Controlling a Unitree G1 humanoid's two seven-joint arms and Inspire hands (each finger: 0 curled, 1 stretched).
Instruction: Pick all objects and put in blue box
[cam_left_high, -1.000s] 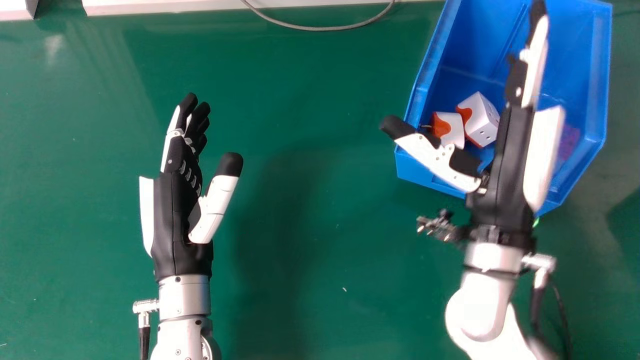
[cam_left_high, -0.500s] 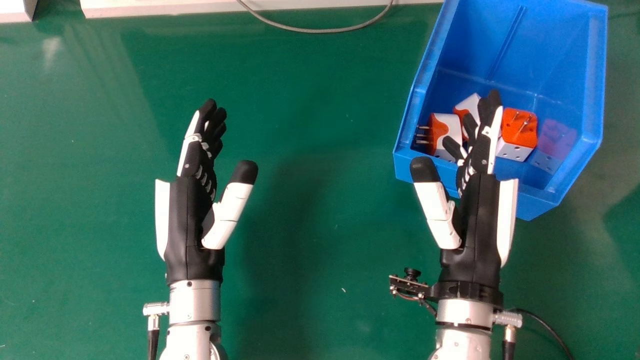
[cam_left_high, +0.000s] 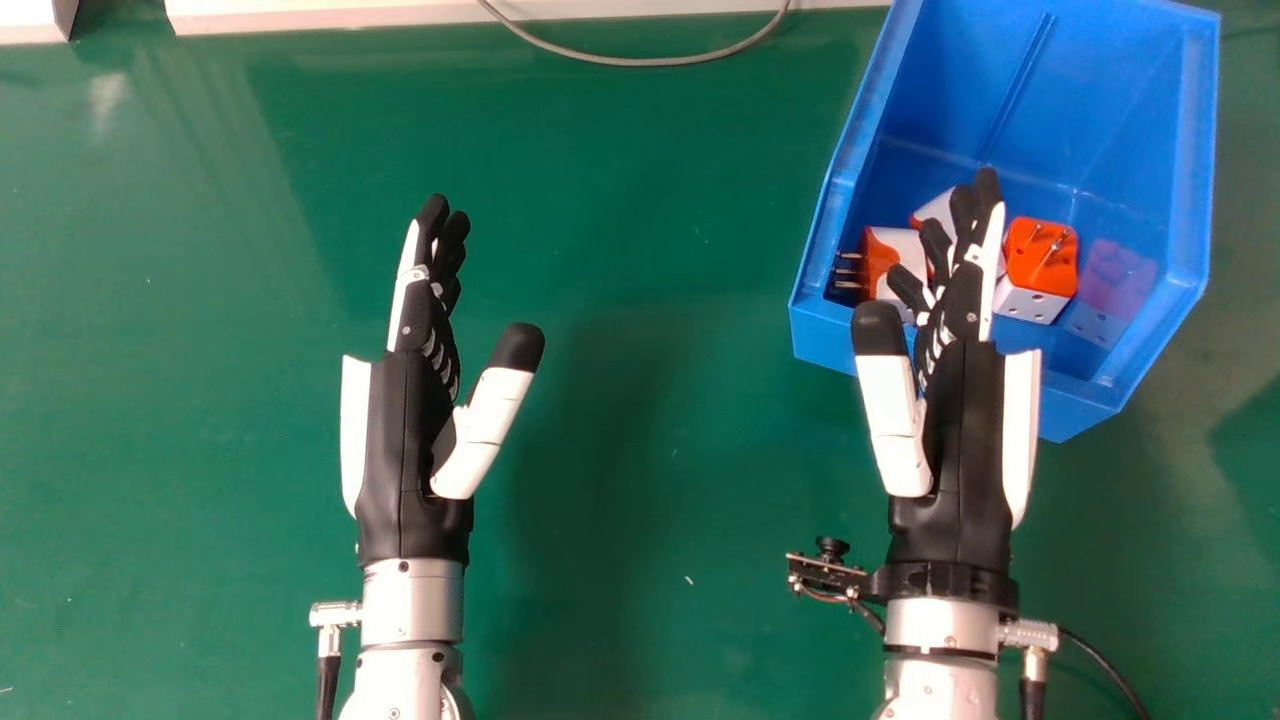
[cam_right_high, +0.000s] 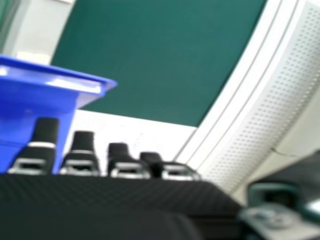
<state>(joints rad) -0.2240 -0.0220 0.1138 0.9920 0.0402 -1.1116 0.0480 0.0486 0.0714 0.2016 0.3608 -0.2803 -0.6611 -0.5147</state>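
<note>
And here's the big green table, stretching right across the scene! Over on the far right stands the blue box, upright, its open top showing the inside.

Now the hands! The left hand is on the near left, open, fingers extended towards the far side, thumb well apart from them, nothing in its grasp. Across to the right hand: open as well, gripping nothing, its fingers crossing the near side of the box in the head view; how high they sit, I can't tell.

At the far edge, a grey cable curves across the table.

And the adapters, all three inside the box, near its near end! Left one, orange and white, prongs facing left. Right one, orange face up, prongs showing. Between them, the middle one, partly hidden behind the fingers!
</note>
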